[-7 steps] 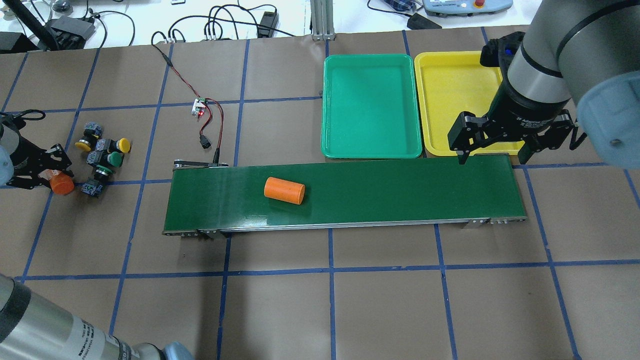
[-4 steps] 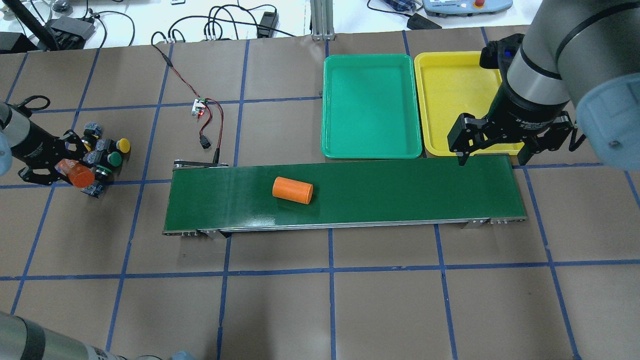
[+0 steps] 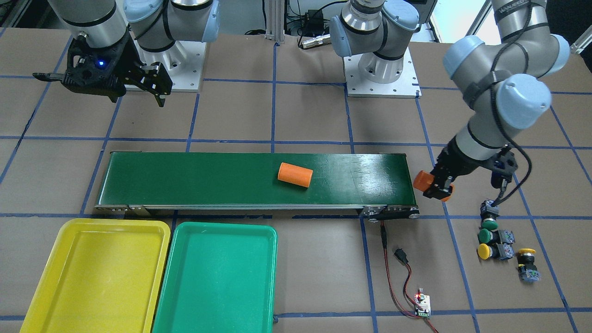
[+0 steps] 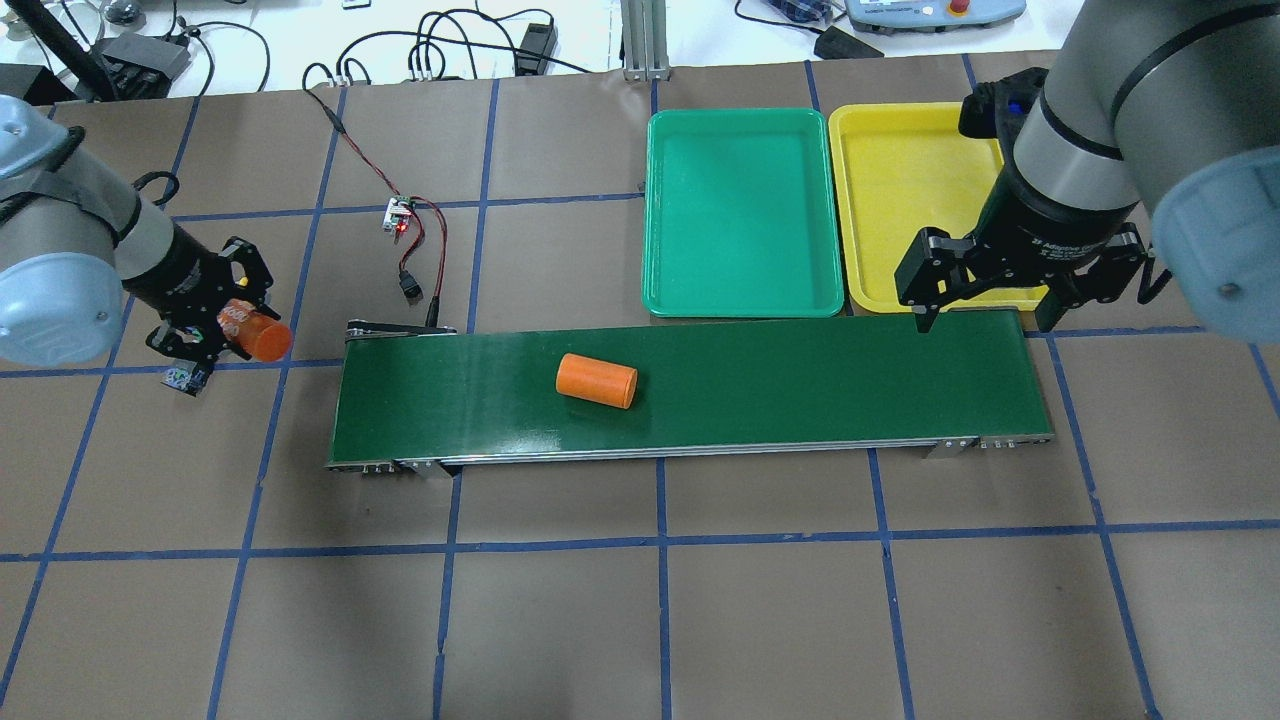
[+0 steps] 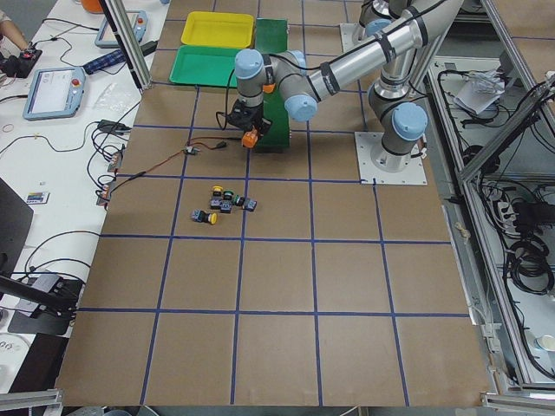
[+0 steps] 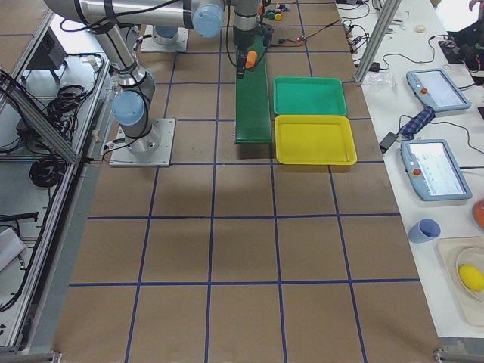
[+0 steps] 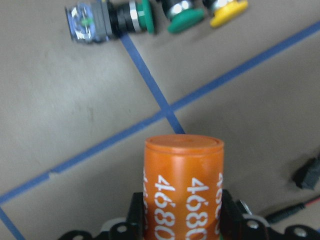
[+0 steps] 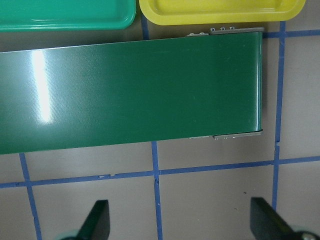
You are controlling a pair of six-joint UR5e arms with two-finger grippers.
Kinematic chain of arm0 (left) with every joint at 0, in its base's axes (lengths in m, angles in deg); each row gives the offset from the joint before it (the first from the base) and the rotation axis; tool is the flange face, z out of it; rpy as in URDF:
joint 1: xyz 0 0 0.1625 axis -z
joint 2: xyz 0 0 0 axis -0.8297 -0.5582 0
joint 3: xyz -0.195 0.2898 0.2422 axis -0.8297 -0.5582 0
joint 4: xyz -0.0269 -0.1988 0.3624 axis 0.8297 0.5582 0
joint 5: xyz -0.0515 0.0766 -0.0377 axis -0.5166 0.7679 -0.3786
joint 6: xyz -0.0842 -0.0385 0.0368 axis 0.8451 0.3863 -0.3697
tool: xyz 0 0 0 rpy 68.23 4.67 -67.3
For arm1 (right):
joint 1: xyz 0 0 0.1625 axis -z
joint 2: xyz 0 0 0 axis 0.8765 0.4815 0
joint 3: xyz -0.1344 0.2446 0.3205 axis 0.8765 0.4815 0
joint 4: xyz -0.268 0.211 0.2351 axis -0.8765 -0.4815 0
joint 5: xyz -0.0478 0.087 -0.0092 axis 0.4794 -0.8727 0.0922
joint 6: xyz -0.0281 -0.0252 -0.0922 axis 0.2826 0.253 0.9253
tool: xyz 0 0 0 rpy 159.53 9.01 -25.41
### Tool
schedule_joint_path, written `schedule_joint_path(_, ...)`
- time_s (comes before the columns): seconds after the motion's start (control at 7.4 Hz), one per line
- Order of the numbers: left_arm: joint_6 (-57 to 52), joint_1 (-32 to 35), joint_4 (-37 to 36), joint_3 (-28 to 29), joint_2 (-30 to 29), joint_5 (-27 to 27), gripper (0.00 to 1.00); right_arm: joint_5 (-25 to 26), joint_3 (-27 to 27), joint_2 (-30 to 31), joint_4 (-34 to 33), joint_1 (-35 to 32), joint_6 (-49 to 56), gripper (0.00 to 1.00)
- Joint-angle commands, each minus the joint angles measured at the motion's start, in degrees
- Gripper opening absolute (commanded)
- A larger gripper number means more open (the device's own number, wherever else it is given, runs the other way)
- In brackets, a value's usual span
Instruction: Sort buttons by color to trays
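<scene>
My left gripper (image 4: 238,326) has its jaws clenched on an orange cylinder (image 4: 264,341) beside the conveyor belt (image 4: 800,385). The right gripper (image 4: 984,316) hangs with jaws released. In the front-facing view, four buttons (image 3: 485,236) lie on the worktop (image 3: 300,115) lower right, the yellow tray (image 3: 92,277) and green tray (image 3: 217,282) lower left.

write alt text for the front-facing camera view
The left gripper holds an orange cylinder just off the end of a dark green conveyor belt, where a second orange cylinder lies. Four buttons, two green and two yellow, sit on the table nearby; the yellow tray and green tray in the foreground are empty.
</scene>
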Motion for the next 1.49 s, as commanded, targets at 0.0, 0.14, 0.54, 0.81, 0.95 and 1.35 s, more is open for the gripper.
schedule_joint_path(0.0, 16.93, 7.33, 0.41, -1.02, -1.41, -0.19, 0.01, -0.02, 0.00, 0.00, 0.02, 0.00, 0.08, 1.00)
schedule_joint_path(0.14, 23.33, 7.43, -0.64, -2.41, -2.11, -0.19, 0.01, -0.02, 0.00, 0.00, 0.02, 0.00, -0.09, 1.00)
schedule_joint_path(0.54, 24.54, 8.05, -0.21, -3.13, -2.48, 0.34, 0.81, -0.02, 0.00, 0.00, 0.20, 0.00, -0.09, 1.00)
schedule_joint_path(0.81, 20.62, 7.96, 0.06, -2.00, -0.73, 0.51, 0.99, 0.07, 0.00, 0.00, -0.07, 0.09, 0.09, 1.00)
schedule_joint_path(0.95, 9.53, 6.92, 0.14, -0.60, 0.50, 0.43, 1.00, 0.07, 0.00, 0.09, -0.15, 0.18, 0.26, 1.00)
schedule_joint_path(1.35, -35.14, -11.40, 3.56, 0.56, 0.17, 0.43, 1.00, 0.07, 0.00, 0.00, -0.42, 0.18, 0.35, 1.00)
